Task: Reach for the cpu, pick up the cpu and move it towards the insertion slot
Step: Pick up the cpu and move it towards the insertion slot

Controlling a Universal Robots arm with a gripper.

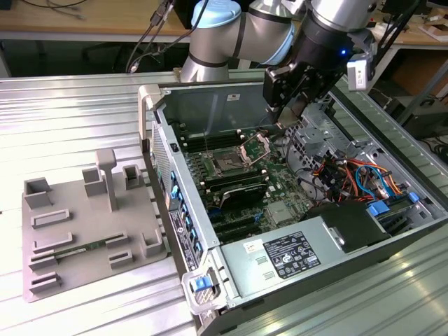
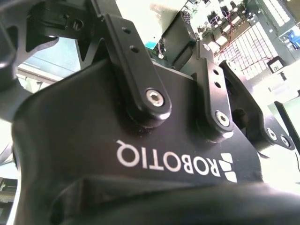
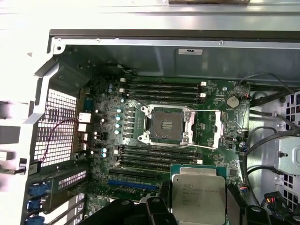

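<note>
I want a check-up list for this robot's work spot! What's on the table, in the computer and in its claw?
Surface: ribbed silver metal table carrying an open grey computer case.
Job's things: small square silvery-topped cpu sits in the black gripper, apart from the square dark insertion slot, whose silver frame stands open, with no chip in it.
Clutter: grey plastic tray with recesses, beside the case.
Grippers: gripper hangs over the green board, seemingly shut on the cpu.
Cables: red, orange and blue wires bundled inside the case.
Surroundings: wooden workbench behind.
</note>
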